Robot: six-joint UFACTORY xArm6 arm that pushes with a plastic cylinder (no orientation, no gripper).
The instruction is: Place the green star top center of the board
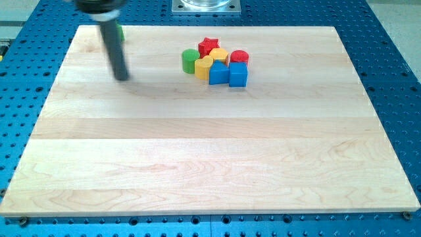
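Observation:
A green block point(121, 32), mostly hidden behind my rod, peeks out at the board's top left; its shape cannot be made out. My tip point(122, 77) is moving low over the board, well below that block, toward the view's bottom. A cluster sits near the top centre: a green cylinder point(190, 60), a red star point(208, 45), a yellow block point(220, 54), a second yellow block point(204, 66), a red cylinder point(239, 57), and two blue blocks point(218, 73) point(238, 74).
The wooden board point(210, 151) lies on a blue perforated table point(395, 46). A metal arm base point(206, 6) stands at the view's top centre, just beyond the board's top edge.

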